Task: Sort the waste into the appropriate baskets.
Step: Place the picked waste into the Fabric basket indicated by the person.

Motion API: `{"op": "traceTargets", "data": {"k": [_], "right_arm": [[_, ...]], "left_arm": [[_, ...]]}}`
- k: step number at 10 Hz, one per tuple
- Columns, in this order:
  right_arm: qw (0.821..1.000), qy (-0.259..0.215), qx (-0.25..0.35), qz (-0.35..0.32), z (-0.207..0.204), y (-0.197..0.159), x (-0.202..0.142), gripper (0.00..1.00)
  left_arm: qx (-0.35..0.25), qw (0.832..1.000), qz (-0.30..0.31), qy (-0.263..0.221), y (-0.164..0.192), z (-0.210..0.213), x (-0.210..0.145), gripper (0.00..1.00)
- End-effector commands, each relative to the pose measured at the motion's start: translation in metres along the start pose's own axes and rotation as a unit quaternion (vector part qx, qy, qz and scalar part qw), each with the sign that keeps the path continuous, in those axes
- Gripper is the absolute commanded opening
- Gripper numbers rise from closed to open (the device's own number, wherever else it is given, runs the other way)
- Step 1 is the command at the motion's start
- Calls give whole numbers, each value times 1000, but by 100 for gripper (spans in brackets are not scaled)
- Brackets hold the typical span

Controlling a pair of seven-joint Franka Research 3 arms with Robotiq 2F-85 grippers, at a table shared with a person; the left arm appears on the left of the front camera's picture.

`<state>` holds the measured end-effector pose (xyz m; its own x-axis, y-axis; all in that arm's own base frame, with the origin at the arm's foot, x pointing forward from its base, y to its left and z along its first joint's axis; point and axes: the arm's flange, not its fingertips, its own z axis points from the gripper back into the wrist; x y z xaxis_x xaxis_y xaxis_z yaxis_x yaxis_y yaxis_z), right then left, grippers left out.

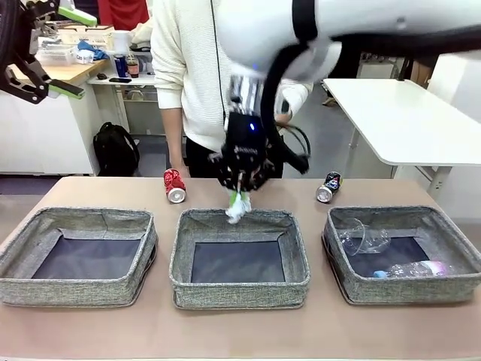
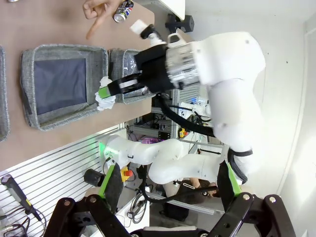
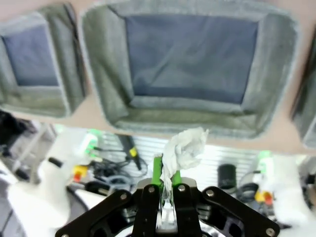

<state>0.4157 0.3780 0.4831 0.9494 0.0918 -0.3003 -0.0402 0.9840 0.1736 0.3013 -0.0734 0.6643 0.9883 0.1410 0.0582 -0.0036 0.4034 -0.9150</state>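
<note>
My right gripper (image 1: 240,188) is shut on the crumpled white paper ball (image 1: 239,207), which hangs over the far rim of the middle basket (image 1: 239,289). In the right wrist view the paper ball (image 3: 185,148) sticks up from the closed green pads (image 3: 157,173), with the middle basket (image 3: 187,118) beyond. A crushed red can (image 1: 174,186) and a dark can (image 1: 328,186) lie on the table behind the baskets. The right basket (image 1: 409,289) holds a clear cup (image 1: 364,238) and a bottle (image 1: 413,268). The left basket (image 1: 75,289) holds nothing. My left gripper (image 1: 45,53) is raised at the far left, open.
A person in a white sweater (image 1: 195,68) stands at the far side of the table. One hand (image 2: 98,12) points down at the table beside the dark can (image 2: 122,11). A white table (image 1: 406,113) stands behind on the right.
</note>
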Motion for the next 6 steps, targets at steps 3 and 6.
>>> {"op": "traceTargets", "data": {"k": [3, 6], "right_arm": [[999, 15, -1, 43, -10, -10, 0, 6], [999, 12, 0, 39, -8, -11, 0, 6]], "left_arm": [[-9, 1000, -6, 2, -1, 1, -1, 100], [-9, 1000, -6, 2, -1, 1, -1, 100]]}}
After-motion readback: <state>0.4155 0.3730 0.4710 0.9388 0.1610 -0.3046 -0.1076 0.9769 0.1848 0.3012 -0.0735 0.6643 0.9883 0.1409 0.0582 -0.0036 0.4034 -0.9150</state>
